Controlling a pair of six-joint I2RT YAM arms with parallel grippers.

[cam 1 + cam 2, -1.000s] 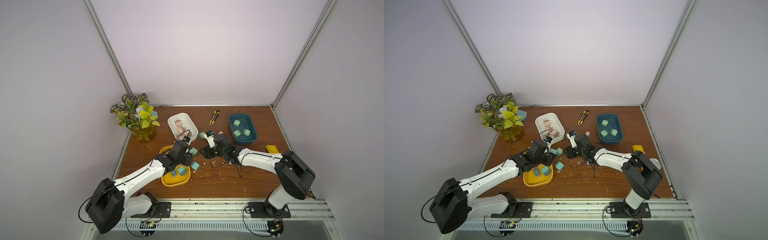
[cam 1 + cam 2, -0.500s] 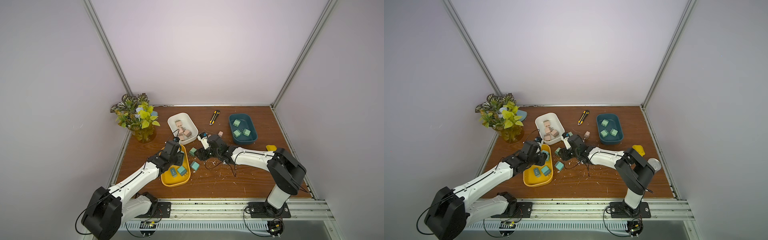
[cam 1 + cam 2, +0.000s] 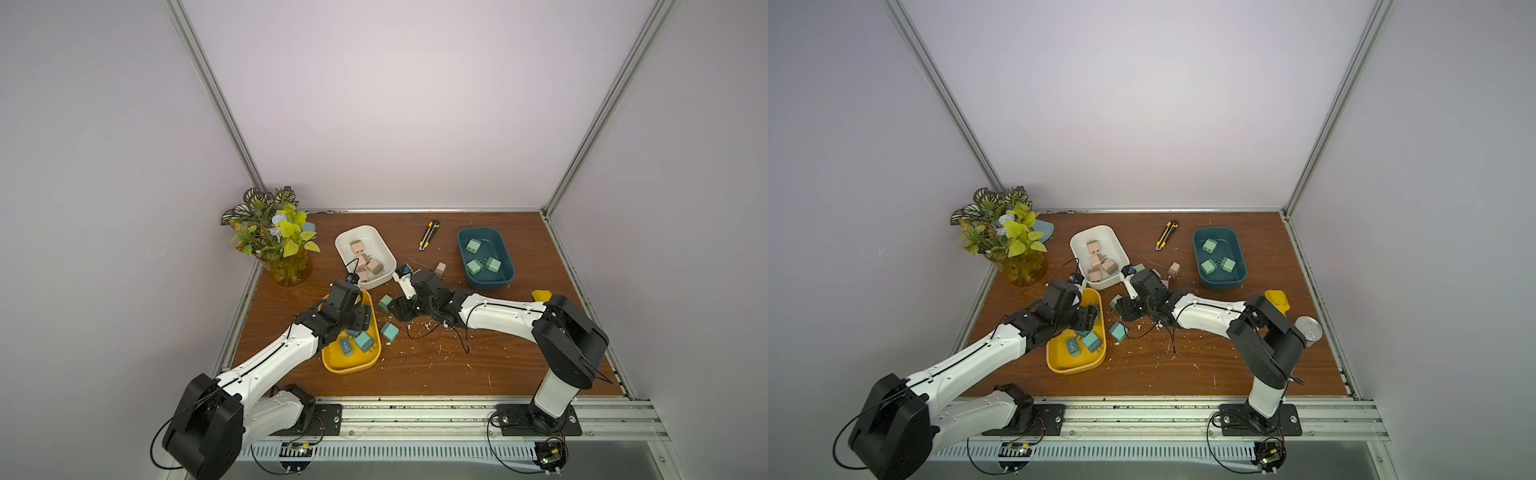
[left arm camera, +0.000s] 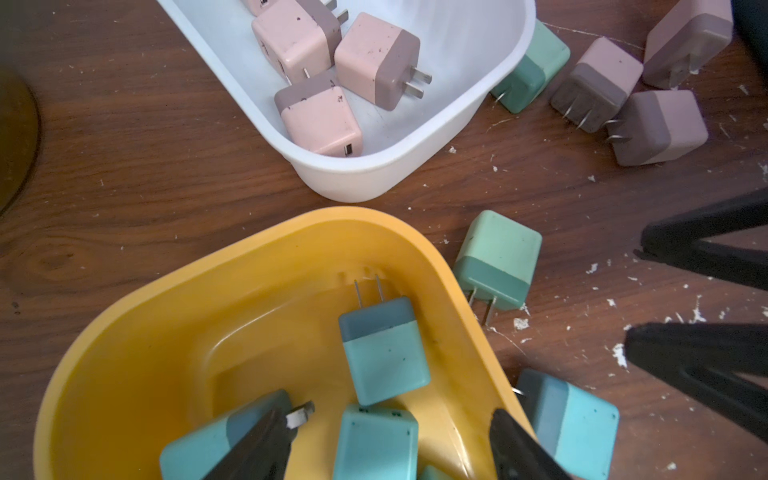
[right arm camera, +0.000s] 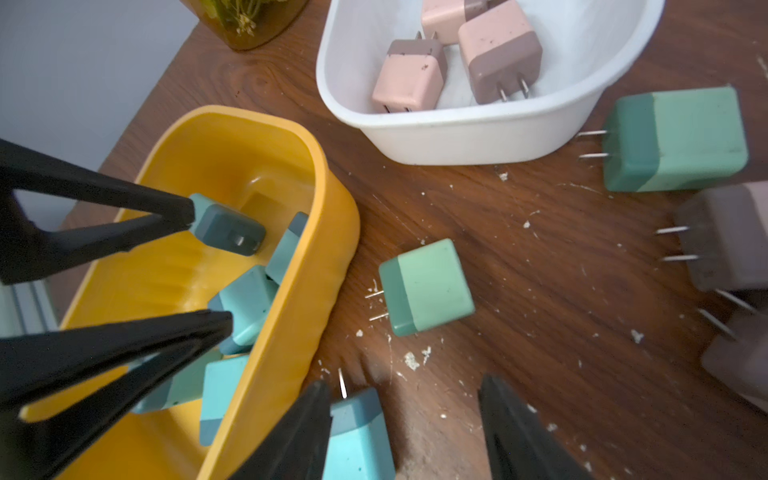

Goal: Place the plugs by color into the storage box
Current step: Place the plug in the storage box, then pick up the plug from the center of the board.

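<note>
Left gripper (image 5: 210,268) has opened wide over the yellow tray (image 5: 320,166), letting go a teal-blue plug (image 5: 226,226); right gripper (image 5: 405,384), half open, faces the next mint-green plug (image 5: 359,436), ungripped.

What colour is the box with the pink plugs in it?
The box is white; left wrist view.

pink, teal, mint cube plugs (image 3: 390,331): some binned, others loose
</note>
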